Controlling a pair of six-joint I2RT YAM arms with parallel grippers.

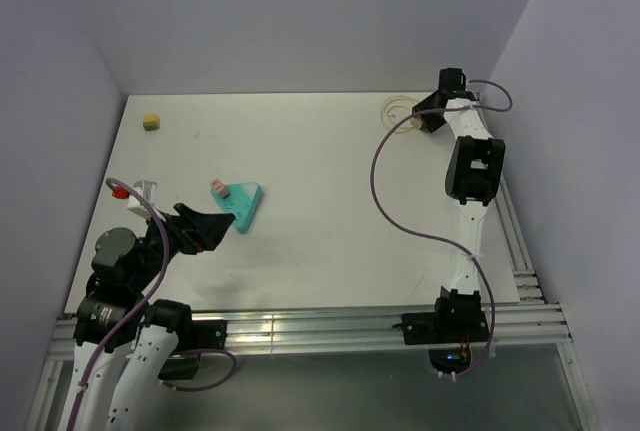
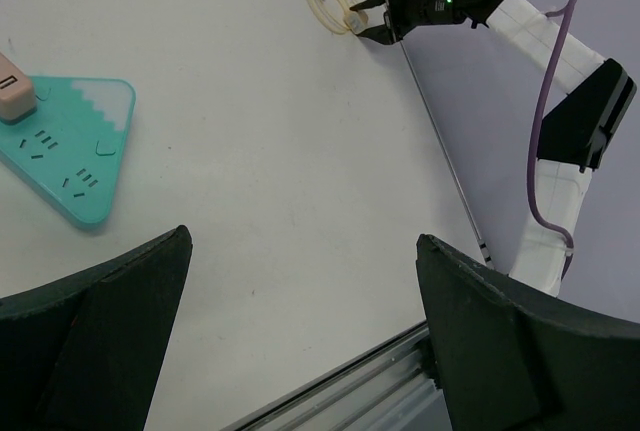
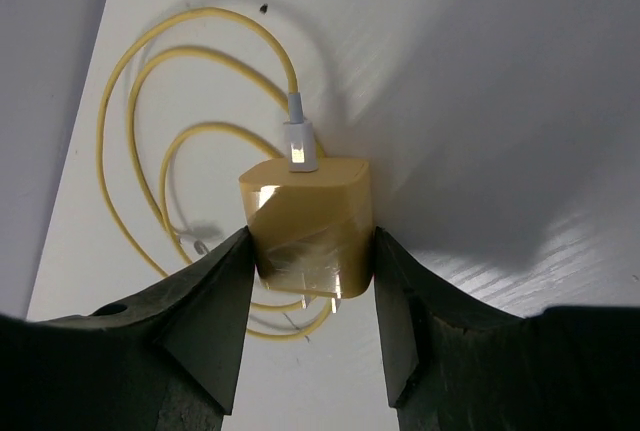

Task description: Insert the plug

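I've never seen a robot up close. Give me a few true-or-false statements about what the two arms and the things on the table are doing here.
1. The right gripper has its fingers pressed against both sides of the yellow blocky plug. True.
2. The left gripper is holding the teal wedge-shaped block. False: its fingers are spread wide with nothing between them, and the block lies on the white table ahead of it.
3. The pale-yellow cable lies in loops beside the plug. True.
4. The plug is already pushed into the teal block. False: it is at the table's far right corner, well apart from the block.
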